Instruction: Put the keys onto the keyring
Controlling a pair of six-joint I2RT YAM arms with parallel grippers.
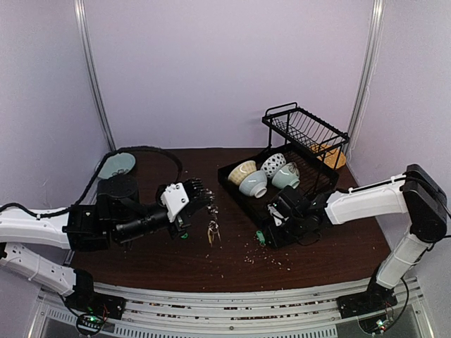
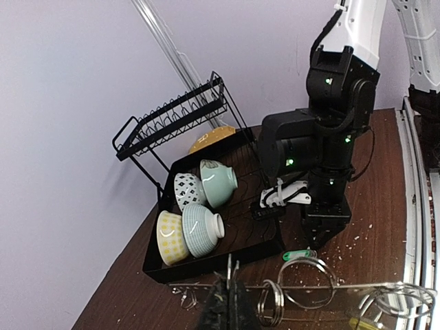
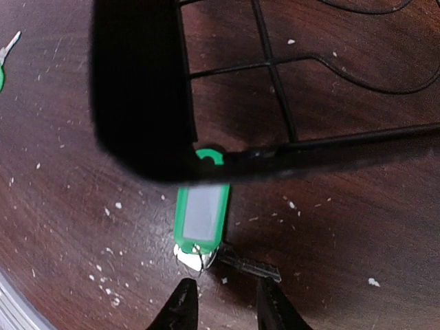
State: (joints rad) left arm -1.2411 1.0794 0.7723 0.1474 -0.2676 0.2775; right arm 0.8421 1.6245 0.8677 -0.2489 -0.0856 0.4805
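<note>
Over the bench, the black tray corner just ahead, the right claw hangs part-open and empty. The left claw clamps the keyring, its wire held out ahead, seemingly for threading. A green-tagged key lies just off the right claw's tips.

Left arm, lower left: white shells are alternating with black joint housings. A white block is sitting behind the black left gripper. A black cable is arching across the upper left.

Right arm, right side: a long white link is meeting black joints. Green lights are glowing on its black housings, and a white clip is showing beside them.

Right gripper, bottom edge: two black tapered fingers are showing.

Left base and right base, bottom corners: both are black, trailing thin wires and glowing with small green lights.
</note>
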